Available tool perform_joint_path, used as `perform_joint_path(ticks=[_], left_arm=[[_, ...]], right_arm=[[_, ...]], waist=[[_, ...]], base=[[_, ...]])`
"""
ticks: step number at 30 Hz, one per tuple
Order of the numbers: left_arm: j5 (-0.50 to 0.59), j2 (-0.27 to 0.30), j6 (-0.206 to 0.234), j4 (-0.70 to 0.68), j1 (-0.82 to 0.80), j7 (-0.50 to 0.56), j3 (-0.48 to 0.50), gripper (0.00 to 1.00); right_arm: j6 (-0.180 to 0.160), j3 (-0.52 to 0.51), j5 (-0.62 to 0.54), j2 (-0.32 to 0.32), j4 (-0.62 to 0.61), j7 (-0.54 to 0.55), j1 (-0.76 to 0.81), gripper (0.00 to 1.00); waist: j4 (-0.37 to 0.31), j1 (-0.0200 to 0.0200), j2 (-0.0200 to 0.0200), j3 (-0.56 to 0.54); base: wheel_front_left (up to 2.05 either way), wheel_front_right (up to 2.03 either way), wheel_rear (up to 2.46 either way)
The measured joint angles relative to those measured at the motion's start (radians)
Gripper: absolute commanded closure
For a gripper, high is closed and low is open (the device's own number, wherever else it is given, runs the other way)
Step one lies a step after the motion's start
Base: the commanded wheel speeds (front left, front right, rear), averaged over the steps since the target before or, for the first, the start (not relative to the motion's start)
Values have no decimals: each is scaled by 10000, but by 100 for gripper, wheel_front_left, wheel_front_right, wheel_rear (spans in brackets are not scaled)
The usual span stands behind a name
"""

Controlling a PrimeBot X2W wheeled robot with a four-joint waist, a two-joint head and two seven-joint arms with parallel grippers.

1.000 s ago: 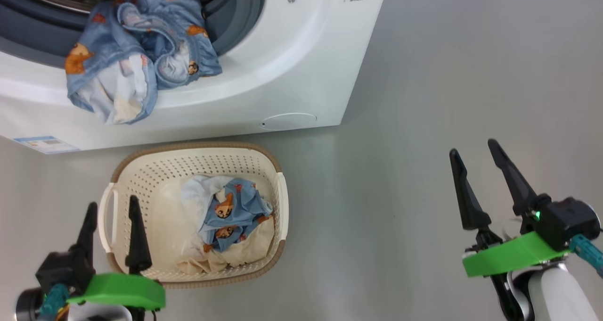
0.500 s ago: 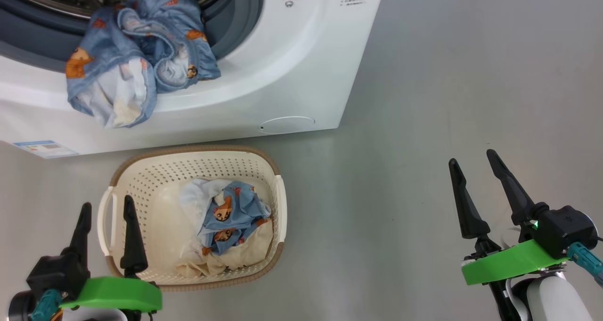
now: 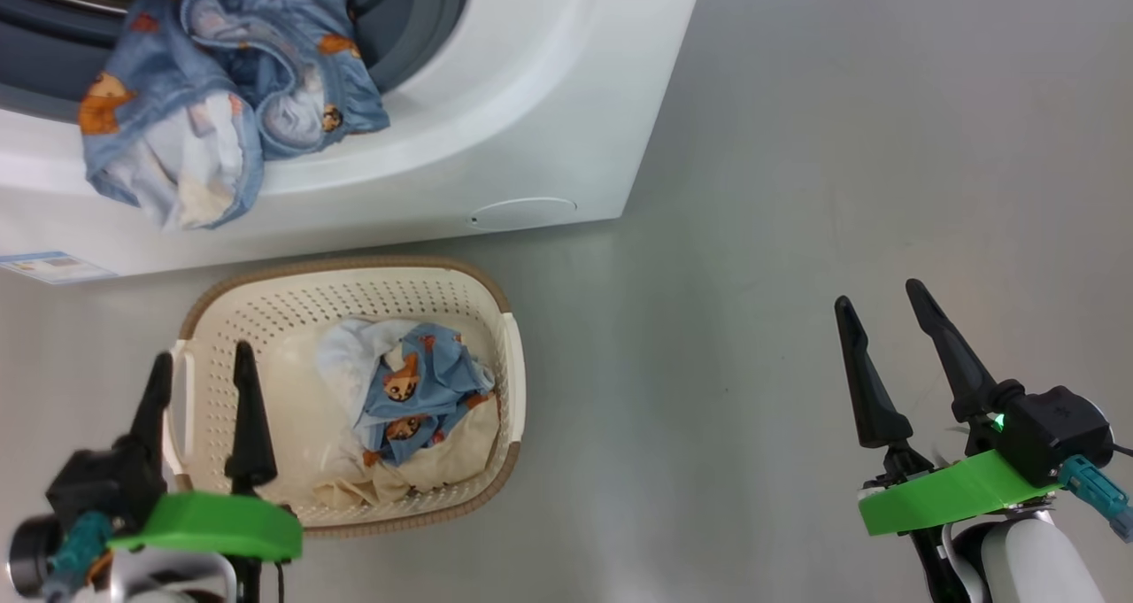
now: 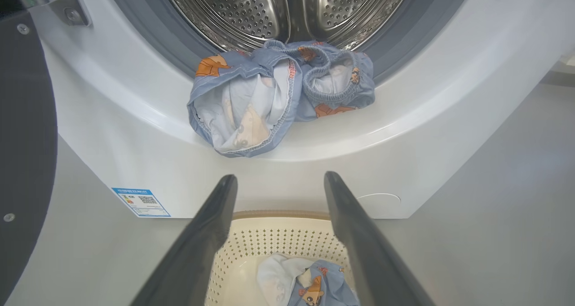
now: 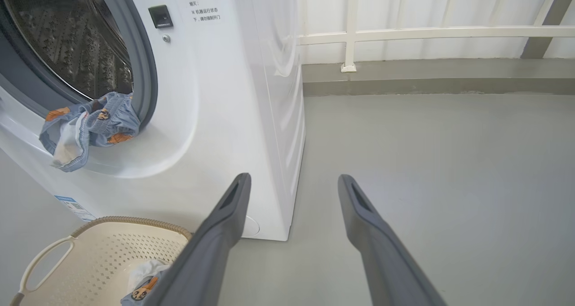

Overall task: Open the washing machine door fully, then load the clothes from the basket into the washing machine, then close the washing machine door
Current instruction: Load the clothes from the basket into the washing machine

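Mid-loading here: one blue garment (image 3: pixel 221 81) hung over the washing machine (image 3: pixel 531 98) lip, the other clothes (image 3: pixel 416 399) sat in the basket (image 3: pixel 354 266) below, left gripper (image 3: pixel 202 355) and right gripper (image 3: pixel 878 293) both gaped empty, so next probably meant reaching for that blue garment.

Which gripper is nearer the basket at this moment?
Left. The left gripper is over the left rim of the basket, by its handle, jaws open. The right gripper is open above the floor, well off to the right of the basket.
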Motion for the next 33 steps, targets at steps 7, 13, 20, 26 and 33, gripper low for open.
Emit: perform_joint_path(ticks=[7,13,20,26,33], left_arm=[[-44,159,-88,249,-1006,196,-58,0],[-132,228,-211,706,-2068,410,-82,0],[-232,355,-299,1745,-3625,633,-92,0],[-407,418,-397,2654,-4614,683,-69,0],[-493,485,-424,3503,-5497,715,-29,0]], right_arm=[[0,73,0,13,-56,0,-167,0],[0,205,0,46,-61,0,-387,0],[0,255,0,119,-54,0,-588,0],[0,267,0,161,-52,0,-644,0],[0,297,-2,221,-56,0,-751,0]], waist=[[-111,0,0,380],[-214,0,0,692],[-492,0,0,1082],[-671,0,0,1278],[-799,0,0,1487]], base=[[0,0,0],[0,0,0],[0,0,0],[0,0,0],[0,0,0]])
